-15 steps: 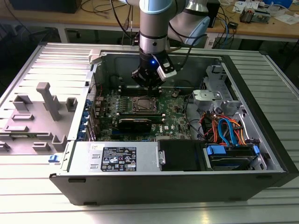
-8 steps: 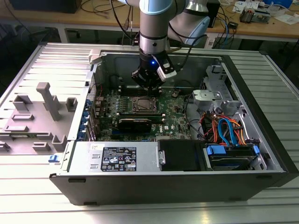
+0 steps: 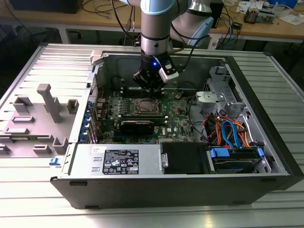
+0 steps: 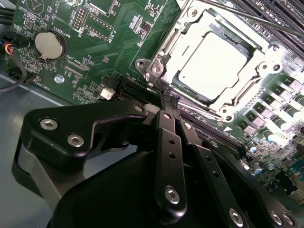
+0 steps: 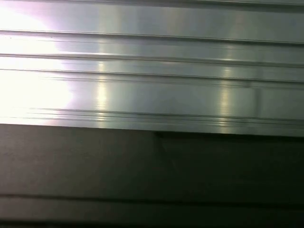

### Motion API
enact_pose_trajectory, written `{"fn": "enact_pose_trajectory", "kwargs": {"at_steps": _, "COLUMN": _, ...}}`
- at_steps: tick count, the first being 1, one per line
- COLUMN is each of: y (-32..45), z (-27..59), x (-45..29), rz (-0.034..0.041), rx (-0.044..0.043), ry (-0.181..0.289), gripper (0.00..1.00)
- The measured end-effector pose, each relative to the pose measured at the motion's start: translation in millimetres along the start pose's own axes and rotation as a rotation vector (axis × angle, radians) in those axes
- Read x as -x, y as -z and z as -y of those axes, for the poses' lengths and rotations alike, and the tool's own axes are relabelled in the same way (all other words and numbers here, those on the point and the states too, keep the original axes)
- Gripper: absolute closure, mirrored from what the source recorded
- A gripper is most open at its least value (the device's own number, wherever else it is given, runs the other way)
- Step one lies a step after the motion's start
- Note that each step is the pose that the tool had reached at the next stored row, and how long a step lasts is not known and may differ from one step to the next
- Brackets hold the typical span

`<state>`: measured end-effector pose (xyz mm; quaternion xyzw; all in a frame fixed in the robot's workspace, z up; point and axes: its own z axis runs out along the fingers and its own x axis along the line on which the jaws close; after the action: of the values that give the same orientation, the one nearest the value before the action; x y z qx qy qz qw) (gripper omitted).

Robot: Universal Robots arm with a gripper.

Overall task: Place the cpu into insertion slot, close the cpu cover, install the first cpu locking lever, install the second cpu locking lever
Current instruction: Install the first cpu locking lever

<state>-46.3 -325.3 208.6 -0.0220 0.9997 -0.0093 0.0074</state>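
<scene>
Just beside the cpu cover (image 4: 216, 61), gripper (image 4: 169, 99) jaws pressed together, holding nothing.

In the exterior view there is 1 open computer case (image 3: 142, 164) holding 1 green motherboard (image 3: 178, 116), with 1 robot arm (image 3: 156, 28) above it. In the second wrist view the motherboard carries 1 cpu (image 4: 213, 64), 1 cpu cover (image 4: 166, 52) and 1 round coin battery (image 4: 50, 44).
</scene>
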Motion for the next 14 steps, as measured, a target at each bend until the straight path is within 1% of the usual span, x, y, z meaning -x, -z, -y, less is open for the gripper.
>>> {"fn": "enact_pose_trajectory", "kwargs": {"at_steps": 6, "y": -1.6, "z": 0.0, "x": 0.0, "rz": -0.0001, "rx": -0.0021, "ry": 0.000, "gripper": 0.89}}
{"fn": "enact_pose_trajectory", "kwargs": {"at_steps": 10, "y": -1.7, "z": 0.0, "x": -0.1, "rz": 0.0000, "rx": -0.0023, "ry": 0.000, "gripper": 0.89}}
{"fn": "enact_pose_trajectory", "kwargs": {"at_steps": 14, "y": -1.7, "z": 0.0, "x": 0.0, "rz": 0.0000, "rx": -0.0043, "ry": 0.000, "gripper": 0.89}}
